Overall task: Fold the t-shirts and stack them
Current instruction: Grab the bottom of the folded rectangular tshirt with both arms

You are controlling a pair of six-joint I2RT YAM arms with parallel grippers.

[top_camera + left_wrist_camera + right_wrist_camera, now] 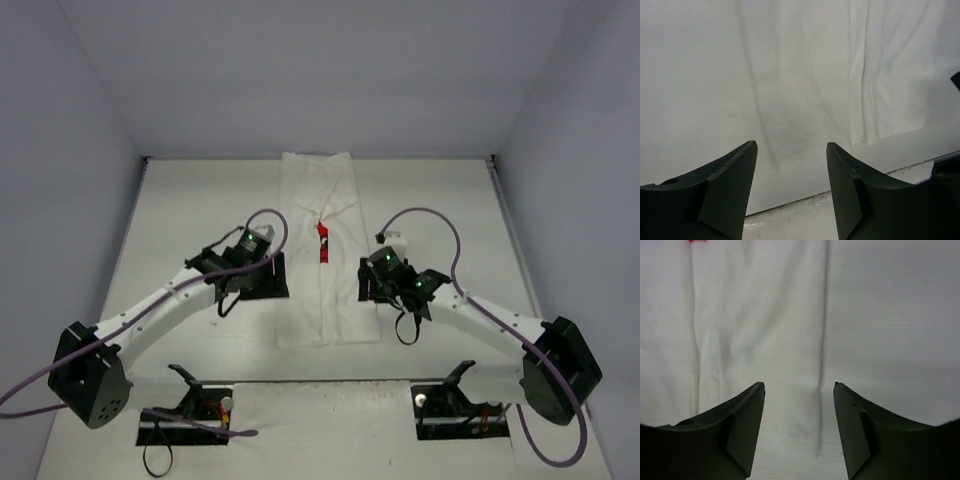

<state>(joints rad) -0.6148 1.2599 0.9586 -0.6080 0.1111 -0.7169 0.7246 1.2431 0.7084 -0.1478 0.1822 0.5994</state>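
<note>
White tabletop (180,200) carries the t-shirt (318,200), folded to a long strip at centre, its red print (323,243) peeking out. Left gripper (791,144) and right gripper (798,384) flank its near half, fingers spread and empty. They would do best to pinch the near hem (330,342) together and lift evenly.

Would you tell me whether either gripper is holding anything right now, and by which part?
Nothing is held. The left gripper and the right gripper are both open and empty, at the sides of the t-shirt.

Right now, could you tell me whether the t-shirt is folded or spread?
Partly folded: the t-shirt lies as a narrow strip, sides turned in, only a sliver of its red print showing; no crosswise fold yet.
</note>
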